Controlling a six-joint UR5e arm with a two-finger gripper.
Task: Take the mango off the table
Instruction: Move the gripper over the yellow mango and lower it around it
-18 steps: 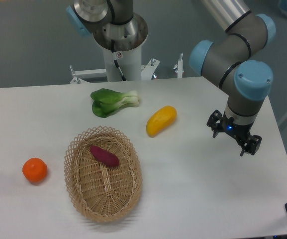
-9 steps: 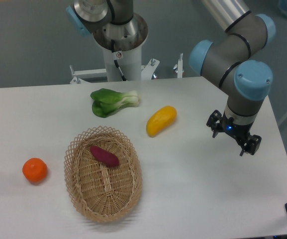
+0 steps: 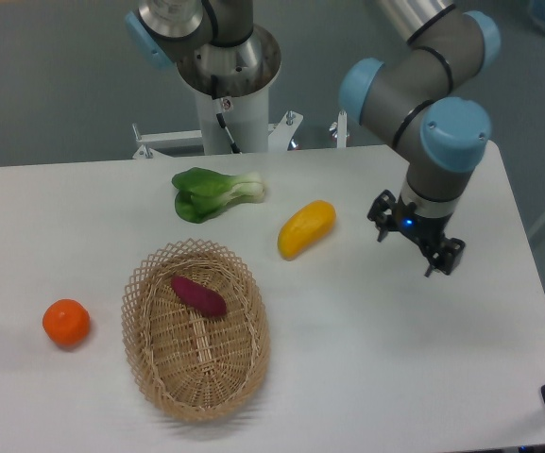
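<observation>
The mango (image 3: pixel 306 228) is a smooth yellow-orange oval lying on the white table (image 3: pixel 395 377), right of centre and tilted up to the right. My gripper (image 3: pixel 415 246) hangs open and empty above the table, to the right of the mango and well apart from it. Its two dark fingers point down.
A woven basket (image 3: pixel 196 328) holds a purple root (image 3: pixel 198 295) at the front centre. A round orange fruit (image 3: pixel 66 322) lies at the left. A green bok choy (image 3: pixel 214 192) lies to the left of the mango, slightly further back. The robot's base (image 3: pixel 225 85) stands at the back edge.
My gripper and arm have moved left and slightly back, closer to the mango. Nothing on the table has moved.
</observation>
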